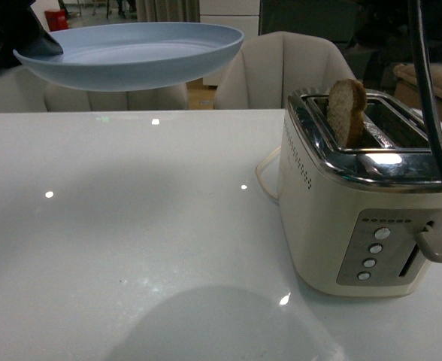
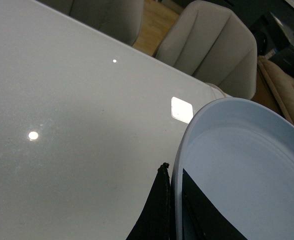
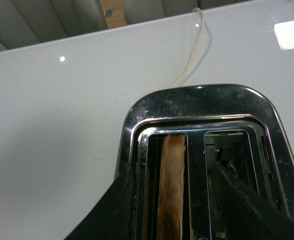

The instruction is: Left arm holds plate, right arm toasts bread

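Observation:
The pale blue plate [image 1: 134, 53] hangs level in the air above the table's far left. My left gripper [image 2: 173, 175] is shut on the plate [image 2: 247, 165], with the rim pinched between its black fingers; in the front view only a dark part of the left gripper [image 1: 14, 41] shows at the plate's left edge. The bread [image 1: 346, 111] stands upright in one toaster slot, its top sticking out. My right gripper [image 3: 171, 172] is open directly above the bread [image 3: 173, 185], one finger on each side, not touching it. The second slot holds nothing.
A cream toaster [image 1: 356, 218] with a chrome top stands at the table's right; its lever [image 1: 437, 246] and round buttons face me. Its cord [image 1: 266, 177] loops behind it. The right arm's black cable [image 1: 431, 105] hangs over the toaster. Padded chairs [image 1: 281, 68] stand beyond the white table [image 1: 131, 241].

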You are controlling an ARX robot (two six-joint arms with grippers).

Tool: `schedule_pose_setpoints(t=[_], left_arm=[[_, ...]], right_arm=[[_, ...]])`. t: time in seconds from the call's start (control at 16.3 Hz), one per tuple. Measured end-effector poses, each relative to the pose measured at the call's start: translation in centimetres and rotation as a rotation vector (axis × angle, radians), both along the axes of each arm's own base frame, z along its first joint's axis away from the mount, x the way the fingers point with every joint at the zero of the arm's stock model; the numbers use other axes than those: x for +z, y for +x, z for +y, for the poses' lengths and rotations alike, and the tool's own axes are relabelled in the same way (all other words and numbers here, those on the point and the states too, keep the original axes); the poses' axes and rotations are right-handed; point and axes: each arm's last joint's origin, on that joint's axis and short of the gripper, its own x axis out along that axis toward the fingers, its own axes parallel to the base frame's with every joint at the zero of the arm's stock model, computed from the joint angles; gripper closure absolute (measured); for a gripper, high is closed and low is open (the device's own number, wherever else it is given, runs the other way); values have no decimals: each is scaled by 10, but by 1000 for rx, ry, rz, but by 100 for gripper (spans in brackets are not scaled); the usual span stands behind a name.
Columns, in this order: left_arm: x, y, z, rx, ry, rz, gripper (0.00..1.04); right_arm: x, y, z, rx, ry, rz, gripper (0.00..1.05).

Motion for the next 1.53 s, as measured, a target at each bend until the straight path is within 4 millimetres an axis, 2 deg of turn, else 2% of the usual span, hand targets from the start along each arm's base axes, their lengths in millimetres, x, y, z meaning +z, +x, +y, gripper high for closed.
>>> schedule_pose_setpoints(t=[0.24, 0.37, 0.49, 0.61, 0.73, 0.8, 0.86, 0.92, 0.98, 1.1, 1.16, 1.28, 1.41, 1.53], left_arm=[[0, 0, 0, 0, 0, 0, 102], [0, 0, 0, 0, 0, -1, 102], [0, 0, 0, 0, 0, 0, 102], [0, 0, 0, 0, 0, 0, 102], [0, 0, 0, 0, 0, 0, 102], [0, 0, 0, 0, 1, 0, 102], [0, 0, 0, 0, 0, -2, 102], [0, 0, 0, 0, 0, -1, 102], [0, 0, 0, 0, 0, 2, 102], [0, 0, 0, 0, 0, 0, 102], [0, 0, 0, 0, 0, 2, 102], [0, 0, 0, 0, 0, 0, 102], [0, 0, 0, 0, 0, 0, 102], [0, 0, 0, 0, 0, 0, 102]], right_arm=[[20, 2, -7, -28, 36, -60, 17], [29, -6, -11, -40, 53, -118, 5], [49, -33, -19, -64, 57, -234, 6], [60, -59, -26, -85, 43, -315, 6], [59, -86, -32, -103, 26, -330, 6], [56, -109, -40, -115, 15, -343, 6], [55, -130, -42, -153, -26, -471, 14], [44, -166, -47, -154, -102, -542, 27], [22, -202, -53, -137, -152, -544, 40], [-23, -244, -66, -127, -198, -491, 64], [-40, -256, -72, -123, -203, -469, 75], [-49, -277, -83, -153, -209, -526, 99], [-53, -282, -82, -131, -206, -568, 103], [-74, -290, -82, -124, -209, -509, 103]])
